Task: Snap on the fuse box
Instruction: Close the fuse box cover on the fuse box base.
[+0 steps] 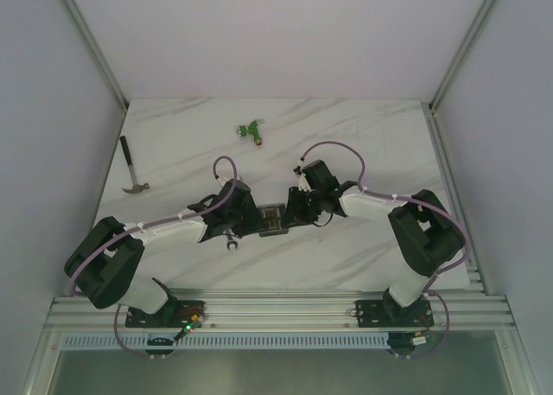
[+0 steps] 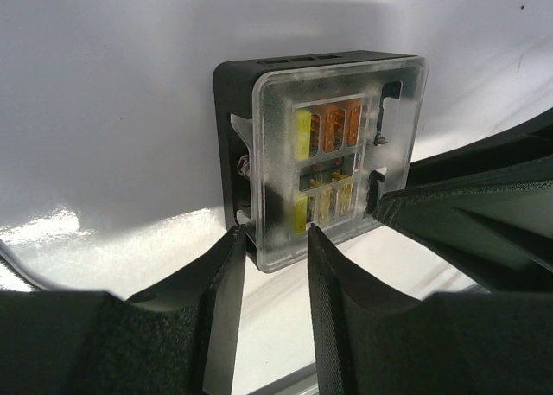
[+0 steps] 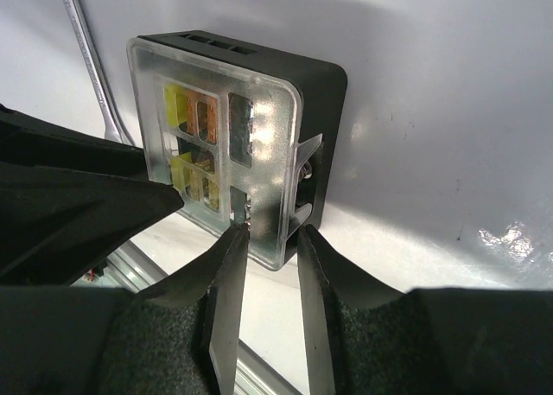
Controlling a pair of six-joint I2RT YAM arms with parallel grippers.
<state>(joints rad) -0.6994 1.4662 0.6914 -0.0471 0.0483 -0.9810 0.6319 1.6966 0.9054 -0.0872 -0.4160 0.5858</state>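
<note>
The fuse box (image 1: 273, 219), a small black square box with a clear lid over yellow and orange fuses, lies flat on the white table between both arms. My left gripper (image 1: 256, 219) pinches its lower corner: in the left wrist view the fuse box (image 2: 328, 144) has one tip of my left gripper (image 2: 272, 232) on the black base and the other on the lid. My right gripper (image 1: 292, 213) grips the opposite corner. In the right wrist view the fuse box (image 3: 225, 136) sits between the tips of my right gripper (image 3: 270, 231), lid and base squeezed together.
A green connector (image 1: 251, 130) lies at the back of the table. A hammer (image 1: 131, 172) rests near the left edge. A small wrench (image 1: 231, 239) lies below my left gripper, its shaft (image 3: 86, 58) showing behind the box. The aluminium rail (image 1: 276, 313) runs along the near edge.
</note>
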